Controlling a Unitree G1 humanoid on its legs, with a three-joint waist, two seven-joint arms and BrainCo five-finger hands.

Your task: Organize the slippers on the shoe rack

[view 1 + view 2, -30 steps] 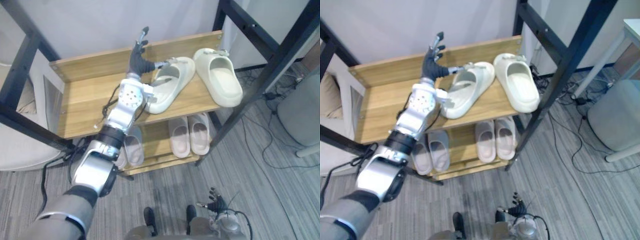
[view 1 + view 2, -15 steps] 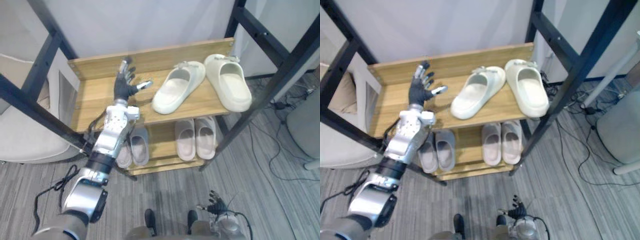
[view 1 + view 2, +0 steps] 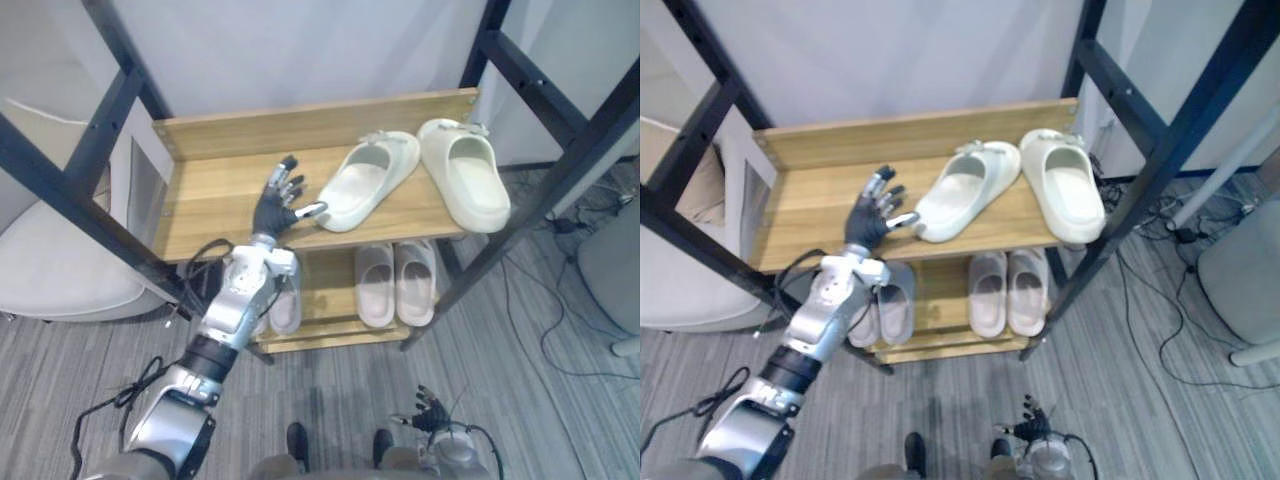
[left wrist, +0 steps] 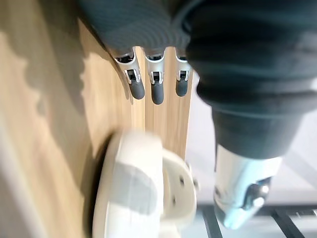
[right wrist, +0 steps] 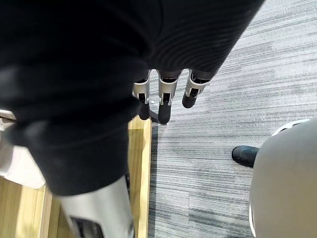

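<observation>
Two cream slippers lie on the wooden top shelf [image 3: 210, 195] of the shoe rack. The left cream slipper [image 3: 368, 180] is turned at an angle, its heel toward the shelf's front. The right cream slipper [image 3: 466, 176] points straight back. My left hand [image 3: 278, 205] hovers over the shelf just left of the angled slipper's heel, open with fingers spread and the thumb tip close to the heel. In the left wrist view that slipper [image 4: 133, 198] lies past straight fingertips [image 4: 157, 91]. My right hand [image 3: 430, 414] hangs low over the floor, open and holding nothing.
On the lower shelf stand a pinkish pair of slippers [image 3: 395, 283] and a grey pair [image 3: 284, 302]. Black frame posts [image 3: 545, 195] cross at both sides of the rack. A pale cushioned seat [image 3: 50, 270] is at the left, with grey carpet [image 3: 520, 360] in front.
The camera view has shifted. My left hand came off the angled slipper, drew back left, and now sits lower by the shelf's front, near the slipper's heel. The slippers stay put.
</observation>
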